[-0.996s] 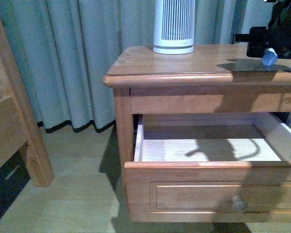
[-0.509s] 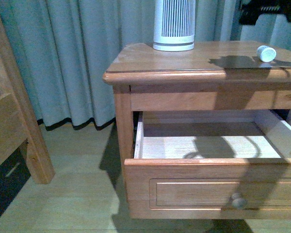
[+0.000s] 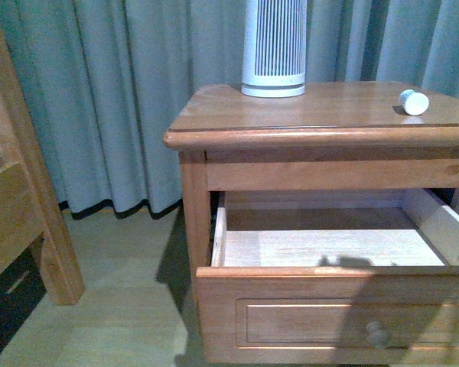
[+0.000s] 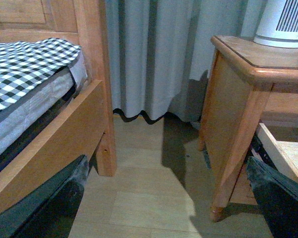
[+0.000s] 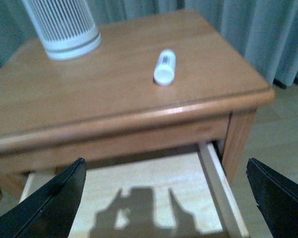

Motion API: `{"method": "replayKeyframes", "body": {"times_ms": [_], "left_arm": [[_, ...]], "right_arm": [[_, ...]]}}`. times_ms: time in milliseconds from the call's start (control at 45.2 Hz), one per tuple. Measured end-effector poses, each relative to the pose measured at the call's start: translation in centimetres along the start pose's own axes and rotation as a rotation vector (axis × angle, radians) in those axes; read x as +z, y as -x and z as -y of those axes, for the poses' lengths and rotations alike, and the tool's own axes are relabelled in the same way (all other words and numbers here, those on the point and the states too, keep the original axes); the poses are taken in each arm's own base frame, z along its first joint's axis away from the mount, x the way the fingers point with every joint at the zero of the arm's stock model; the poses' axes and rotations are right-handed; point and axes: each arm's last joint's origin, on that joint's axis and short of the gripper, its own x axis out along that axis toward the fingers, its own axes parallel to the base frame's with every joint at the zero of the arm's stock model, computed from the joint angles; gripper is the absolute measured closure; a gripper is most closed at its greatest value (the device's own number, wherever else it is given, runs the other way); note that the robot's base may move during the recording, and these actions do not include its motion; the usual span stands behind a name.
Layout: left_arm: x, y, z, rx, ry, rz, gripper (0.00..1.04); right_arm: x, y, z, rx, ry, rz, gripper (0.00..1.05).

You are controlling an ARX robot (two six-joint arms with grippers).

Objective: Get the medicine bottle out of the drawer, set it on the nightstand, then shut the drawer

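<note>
On the nightstand, at two o'clock, the medicine bottle lies; drawer open; both grippers spread, empty.

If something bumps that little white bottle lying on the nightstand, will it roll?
Probably: the medicine bottle is a smooth cylinder lying on its side on the glossy nightstand top. It looks small, likely light. Nothing stands beside it to stop it.

Bedroom: bed frame, nightstand, curtains.
</note>
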Motion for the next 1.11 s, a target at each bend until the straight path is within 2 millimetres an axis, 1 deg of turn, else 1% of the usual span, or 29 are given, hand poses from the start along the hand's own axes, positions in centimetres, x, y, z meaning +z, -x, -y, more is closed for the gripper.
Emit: {"method": "replayKeyframes", "body": {"times_ms": [22, 89, 133, 199, 221, 310, 354, 487, 620, 775, 841, 908, 1018, 1107], "left_arm": [[0.0, 0.0, 0.0, 0.000, 0.000, 0.000, 0.07], [0.0, 0.0, 0.0, 0.000, 0.000, 0.000, 0.07], [0.0, 0.0, 0.0, 0.000, 0.000, 0.000, 0.07], [0.0, 0.0, 0.0, 0.000, 0.000, 0.000, 0.07], [0.0, 0.0, 0.0, 0.000, 0.000, 0.000, 0.07], [0.0, 0.0, 0.0, 0.000, 0.000, 0.000, 0.07], [0.0, 0.0, 0.0, 0.000, 0.000, 0.000, 0.07], [0.0, 0.0, 0.0, 0.000, 0.000, 0.000, 0.07], [0.0, 0.0, 0.0, 0.000, 0.000, 0.000, 0.07], [0.0, 0.0, 0.0, 0.000, 0.000, 0.000, 0.07], [0.0, 0.0, 0.0, 0.000, 0.000, 0.000, 0.07], [0.0, 0.0, 0.0, 0.000, 0.000, 0.000, 0.07], [0.0, 0.0, 0.0, 0.000, 0.000, 0.000, 0.07], [0.0, 0.0, 0.0, 0.000, 0.000, 0.000, 0.07]], "right_arm": [[-1.2, 0.9, 0.3, 0.000, 0.004, -0.015, 0.07], [-3.3, 2.4, 0.7, -0.002, 0.012, -0.047, 0.07], [-4.4, 3.1, 0.9, -0.002, 0.017, -0.070, 0.07], [-6.5, 4.2, 1.2, -0.005, 0.022, -0.113, 0.07], [-7.5, 4.5, 1.3, -0.004, 0.026, -0.135, 0.07], [-10.6, 4.8, 1.8, -0.012, 0.029, -0.212, 0.07], [-11.5, 4.5, 2.0, -0.025, 0.029, -0.223, 0.07], [-12.5, 2.3, 2.2, -0.048, 0.012, -0.230, 0.07], [-13.5, -0.7, 2.2, -0.082, 0.009, -0.258, 0.07], [-15.1, -3.9, 2.1, -0.121, 0.034, -0.311, 0.07], [-15.9, -4.9, 2.1, -0.131, 0.056, -0.328, 0.07], [-16.5, -6.4, 2.0, -0.144, 0.078, -0.331, 0.07], [-15.8, -9.7, 1.5, -0.172, 0.102, -0.256, 0.07], [-15.2, -11.4, 1.3, -0.175, 0.110, -0.214, 0.07]]}}
